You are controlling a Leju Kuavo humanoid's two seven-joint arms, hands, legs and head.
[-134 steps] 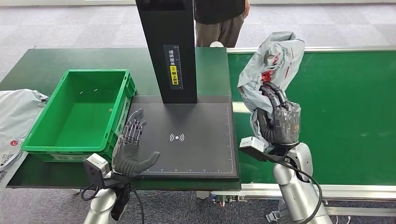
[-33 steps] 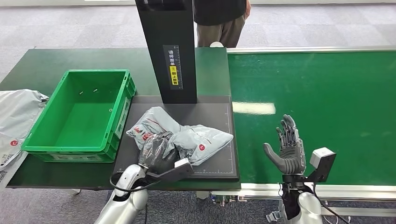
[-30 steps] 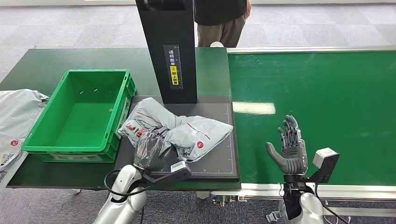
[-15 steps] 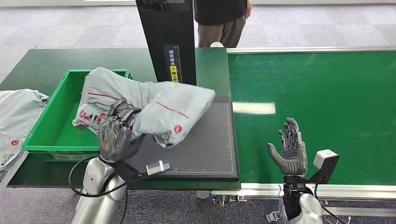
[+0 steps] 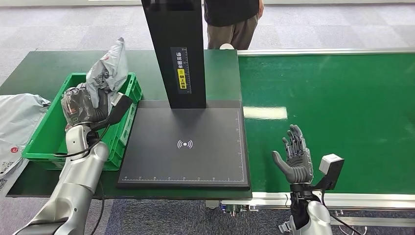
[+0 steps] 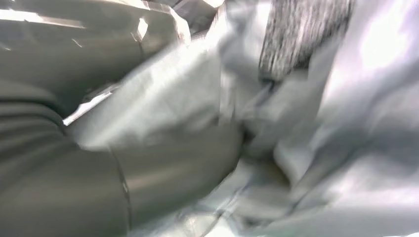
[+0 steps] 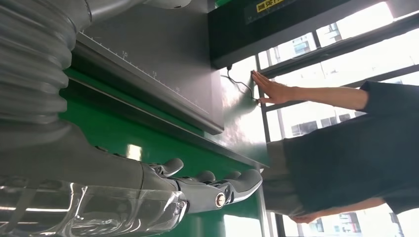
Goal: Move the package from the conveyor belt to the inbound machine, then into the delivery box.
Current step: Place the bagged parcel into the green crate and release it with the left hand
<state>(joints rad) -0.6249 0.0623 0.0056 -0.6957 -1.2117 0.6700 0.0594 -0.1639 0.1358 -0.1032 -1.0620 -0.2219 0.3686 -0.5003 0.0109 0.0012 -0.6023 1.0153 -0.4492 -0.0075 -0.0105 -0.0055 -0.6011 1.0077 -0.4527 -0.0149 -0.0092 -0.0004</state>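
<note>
While the left hand [image 5: 80, 105] holds the package [image 5: 106, 71] with fingers clamped on it above the green box [image 5: 128, 122] at the bench's left end, the last step is in hand. Next: lower, release. Right hand [image 5: 293, 159]: fingers apart, idle over the belt [image 5: 342, 98].

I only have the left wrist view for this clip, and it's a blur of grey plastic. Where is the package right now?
Observer: The left hand holds the grey package up over the green box; it is not yet lying inside.
Operator: Is anything left on the inbound machine?
Observer: No, its black scan pad is bare.
Operator: And the other hand?
Observer: The right hand is open, fingers apart, above the near edge of the green conveyor belt, holding nothing.
Operator: Anyone nearby?
Observer: A person stands behind the table, one hand resting flat on its far edge.
</note>
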